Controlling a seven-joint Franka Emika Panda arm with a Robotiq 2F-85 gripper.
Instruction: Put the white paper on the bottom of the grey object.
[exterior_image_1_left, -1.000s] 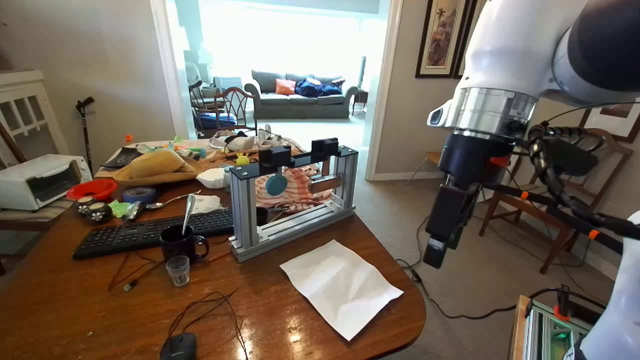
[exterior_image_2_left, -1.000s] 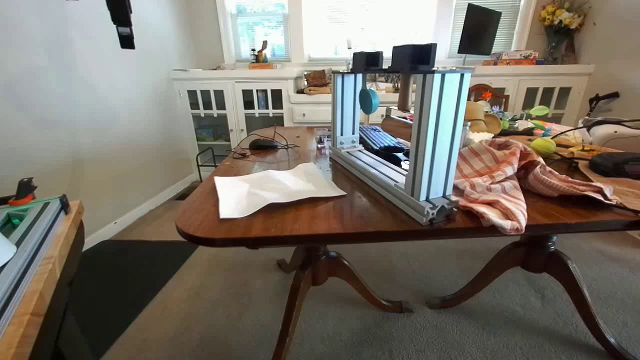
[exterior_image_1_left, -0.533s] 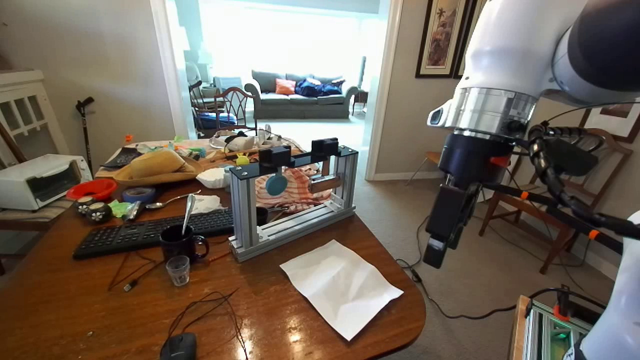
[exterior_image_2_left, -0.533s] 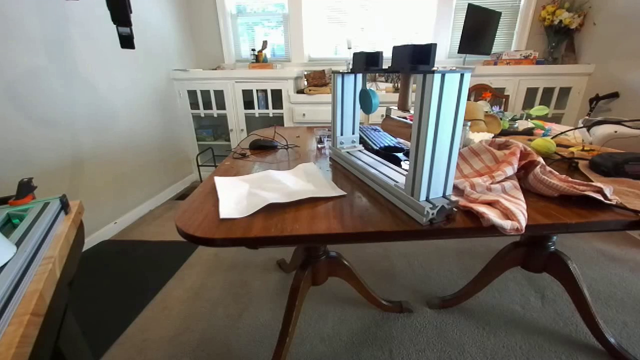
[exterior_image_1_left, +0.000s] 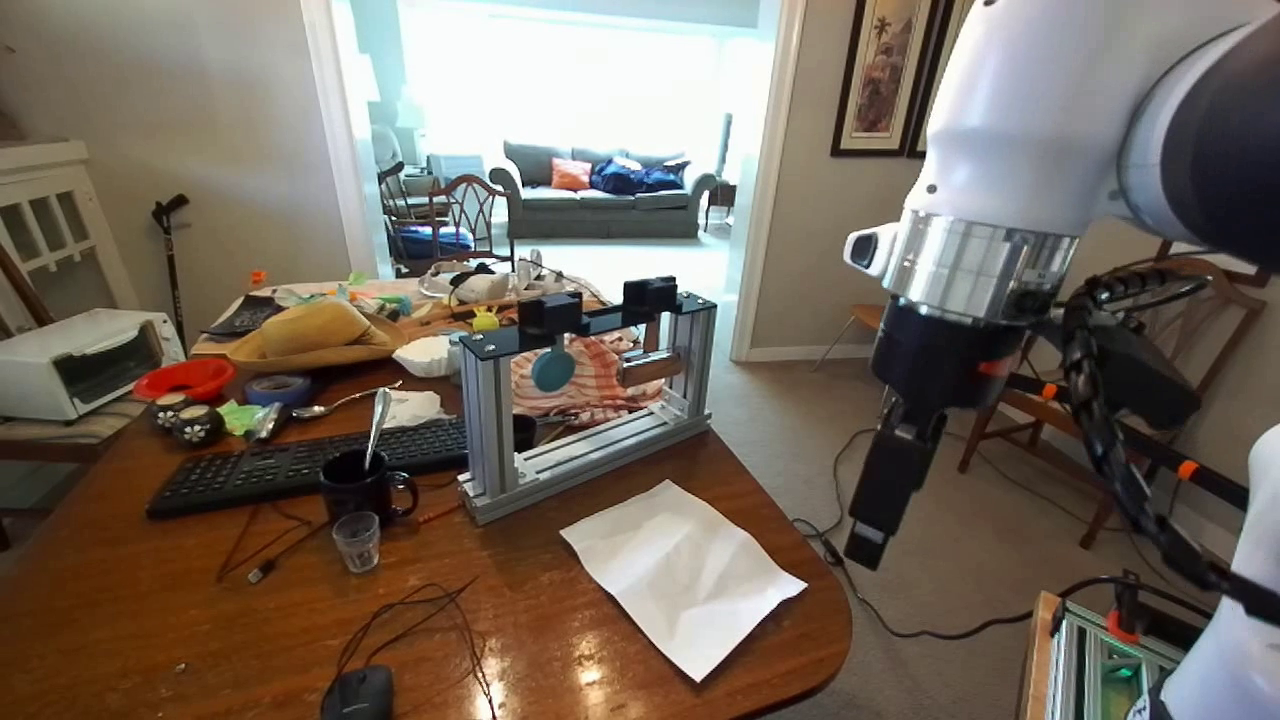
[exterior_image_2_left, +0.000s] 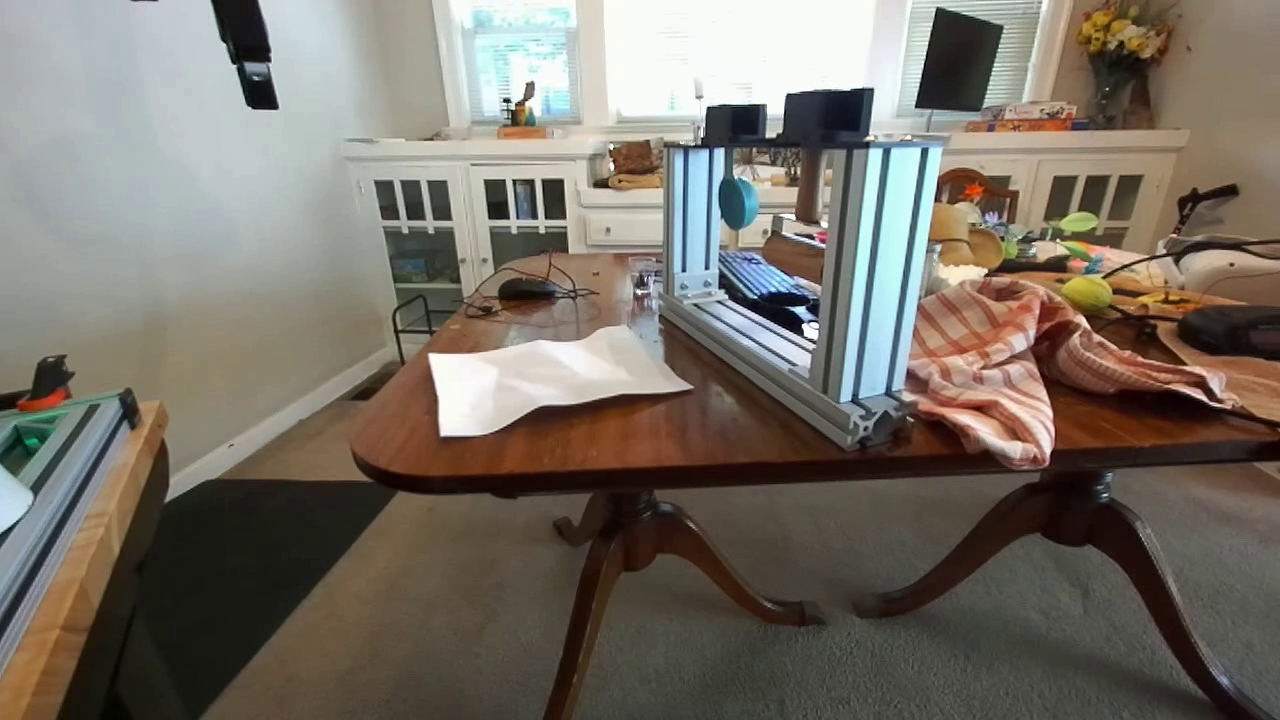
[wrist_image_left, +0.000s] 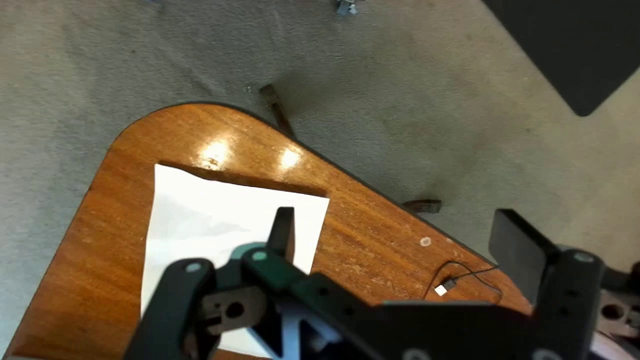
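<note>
White paper (exterior_image_1_left: 685, 580) lies rumpled near the grey extrusion frame (exterior_image_1_left: 600, 455), presumably for a short transfer. I hold the gripper (wrist_image_left: 401, 243) spread wide, empty, likely for pinching an edge.

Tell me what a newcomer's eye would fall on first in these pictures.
Probably the bright white paper, lying buckled near a rounded corner of the brown table. Next, the grey metal frame standing apart from it on the same table, with a teal disc in its opening. The open pincer also looms large, low in the wrist view.
</note>
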